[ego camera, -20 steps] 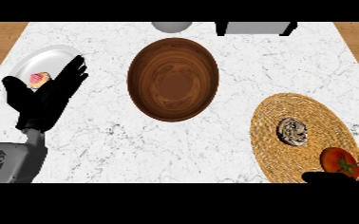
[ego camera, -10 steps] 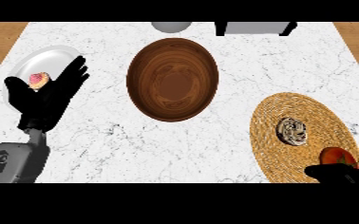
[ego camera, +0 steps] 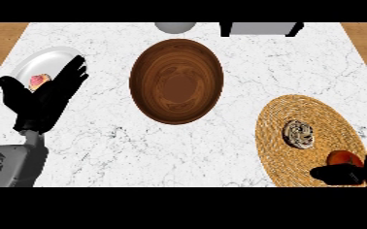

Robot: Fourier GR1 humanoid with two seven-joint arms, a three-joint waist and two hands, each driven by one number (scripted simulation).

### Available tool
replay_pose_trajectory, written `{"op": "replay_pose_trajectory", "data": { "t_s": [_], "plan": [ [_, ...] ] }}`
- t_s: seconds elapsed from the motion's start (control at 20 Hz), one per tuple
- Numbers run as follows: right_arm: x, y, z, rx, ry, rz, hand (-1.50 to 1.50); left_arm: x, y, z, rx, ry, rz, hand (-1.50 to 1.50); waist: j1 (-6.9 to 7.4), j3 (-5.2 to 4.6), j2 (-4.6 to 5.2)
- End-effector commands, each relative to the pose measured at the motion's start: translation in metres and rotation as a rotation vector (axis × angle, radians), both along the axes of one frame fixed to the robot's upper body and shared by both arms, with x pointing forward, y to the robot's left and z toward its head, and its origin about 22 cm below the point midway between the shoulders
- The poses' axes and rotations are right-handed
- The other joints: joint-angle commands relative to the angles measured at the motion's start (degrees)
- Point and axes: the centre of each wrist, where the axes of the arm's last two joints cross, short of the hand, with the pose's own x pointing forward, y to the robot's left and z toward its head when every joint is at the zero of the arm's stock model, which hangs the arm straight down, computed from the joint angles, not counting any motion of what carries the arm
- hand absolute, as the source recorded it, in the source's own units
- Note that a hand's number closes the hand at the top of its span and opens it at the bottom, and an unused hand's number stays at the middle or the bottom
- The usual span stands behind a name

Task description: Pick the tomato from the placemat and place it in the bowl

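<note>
We see a big brown wooden bowl [ego camera: 176, 81] in the middle of the white counter [ego camera: 108, 140]. At the lower right of the frame lies a round woven placemat [ego camera: 287, 160]. The red tomato [ego camera: 347, 157] sits on the placemat, close to its lower right edge and well apart from the bowl. The right hand [ego camera: 335, 174] comes in at the lower right corner and lies right against the low side of the tomato, hiding part of it. Only a small bit of this hand shows, so we cannot tell if it is open or holding the tomato. A small round grey and brown thing [ego camera: 299, 132] also lies on the placemat, up and to the left of the tomato.

At the left of the frame the left hand [ego camera: 43, 102] rests open, fingers up and spread wide, holding nothing. Just behind it is a white plate [ego camera: 54, 58] with a little pink and red food [ego camera: 39, 81] on it. At the top edge we see a grey round thing [ego camera: 175, 26] and a grey box [ego camera: 261, 28]
</note>
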Motion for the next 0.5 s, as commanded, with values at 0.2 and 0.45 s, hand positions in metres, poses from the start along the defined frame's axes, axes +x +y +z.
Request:
{"op": "replay_pose_trajectory", "data": {
  "t_s": [0.2, 0.45],
  "plan": [
    [0.005, -0.011, -0.026, 0.031, 0.058, -0.061, -1.50, -0.012, -0.009, -0.017, 0.006, 0.015, 0.000, 0.00, -0.03, 0.00, -0.01],
    [0.002, -0.013, -0.036, 0.034, 0.073, -0.074, -1.50, -0.004, -0.008, -0.007, 0.010, 0.002, 0.005, 0.00, -0.13, 0.00, -0.03]
  ]
}}
